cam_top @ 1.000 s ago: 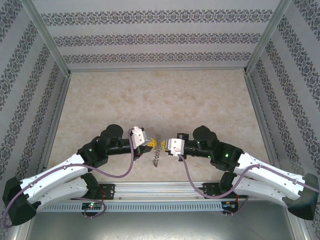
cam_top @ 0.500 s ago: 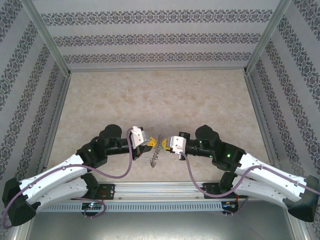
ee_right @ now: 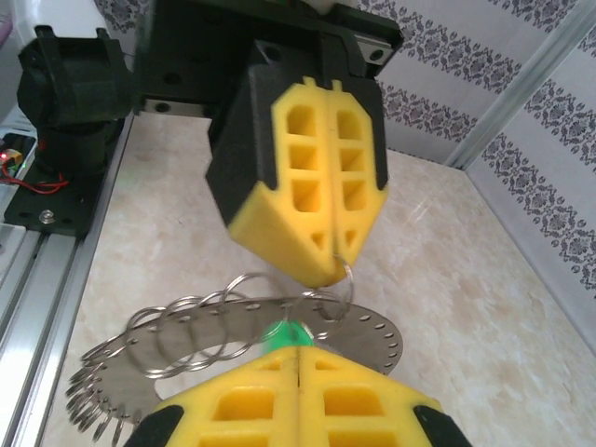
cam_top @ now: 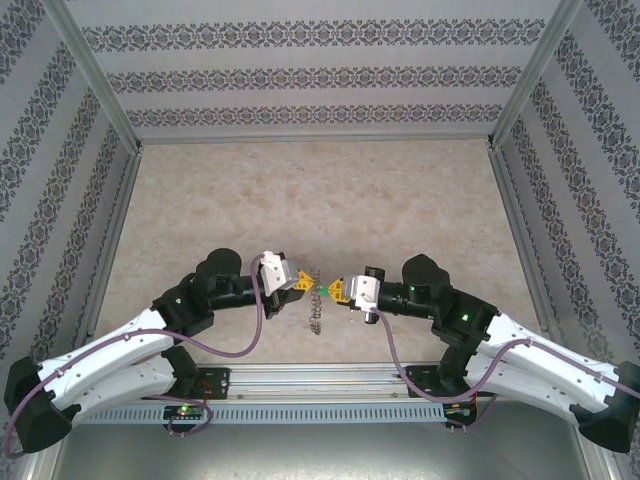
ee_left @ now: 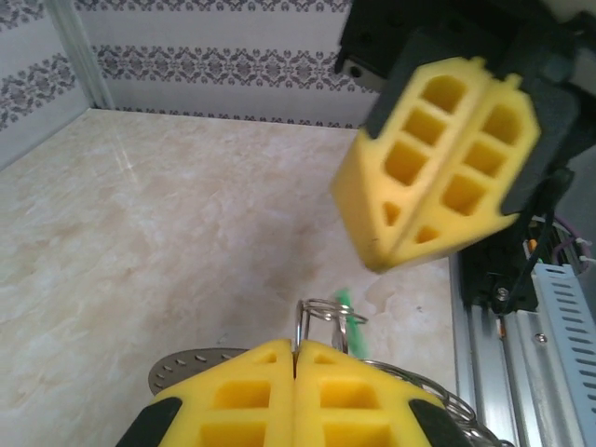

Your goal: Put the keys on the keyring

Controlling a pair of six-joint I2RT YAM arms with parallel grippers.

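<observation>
My left gripper [cam_top: 303, 285] [ee_left: 296, 349] is shut on a small wire loop [ee_left: 321, 321] of the keyring. The keyring [ee_right: 372, 331] [cam_top: 316, 315] is a flat perforated grey band carrying several wire loops, and it hangs below the two grippers above the table. The key's bright green head [ee_right: 284, 333] [cam_top: 325, 291] [ee_left: 345, 307] sticks out of my right gripper [ee_right: 298, 352] [cam_top: 338, 291], which is shut on it. The two grippers face each other with a small gap between their tips. The green head touches or overlaps the held loop; whether it is threaded I cannot tell. The key's blade is hidden.
The beige marble tabletop [cam_top: 320, 200] stretches behind the grippers, bounded by patterned walls. A metal rail [cam_top: 320, 375] with the arm bases runs along the near edge. In the left wrist view the right gripper's yellow pads [ee_left: 438, 177] hang close above.
The right arm has drawn its wrist back to the right and turned it, so its yellow tips and the green key now show next to the left gripper. The keyring's near end has swung a little to the right.
</observation>
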